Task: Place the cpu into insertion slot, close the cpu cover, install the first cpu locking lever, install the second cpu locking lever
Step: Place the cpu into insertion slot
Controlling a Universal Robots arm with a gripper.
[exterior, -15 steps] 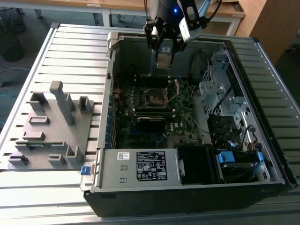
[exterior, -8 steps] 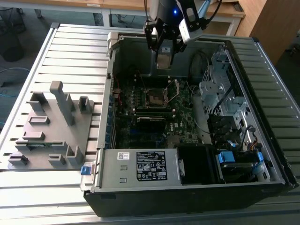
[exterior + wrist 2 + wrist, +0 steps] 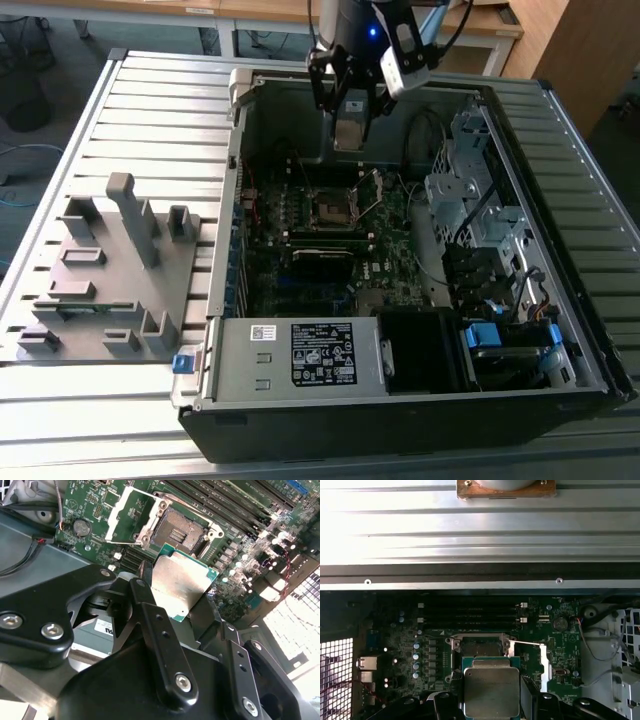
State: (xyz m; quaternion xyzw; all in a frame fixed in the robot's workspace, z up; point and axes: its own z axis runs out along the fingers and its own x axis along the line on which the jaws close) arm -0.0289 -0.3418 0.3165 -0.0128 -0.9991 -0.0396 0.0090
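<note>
My gripper [image 3: 349, 128] hangs inside the open computer case, shut on the cpu [image 3: 348, 135], a flat square chip with a dull metal top. In both wrist views the cpu [image 3: 182, 587] [image 3: 491, 687] sits between the black fingers [image 3: 146, 582], held edge to edge. The insertion slot [image 3: 331, 208] [image 3: 185, 530] [image 3: 480, 648] lies open on the green board below, apart from the chip, with its contact field bare. The cpu cover [image 3: 368, 194] [image 3: 129, 514] [image 3: 545, 669], a silver frame, stands swung up beside the slot.
A grey fixture plate [image 3: 110, 270] with upright blocks lies at the exterior view's left. The case holds a power supply [image 3: 300, 355] at the front and drive cages [image 3: 480, 200] at the right. Black memory sticks [image 3: 470, 612] run beside the slot, with loose cables [image 3: 25, 555] near it.
</note>
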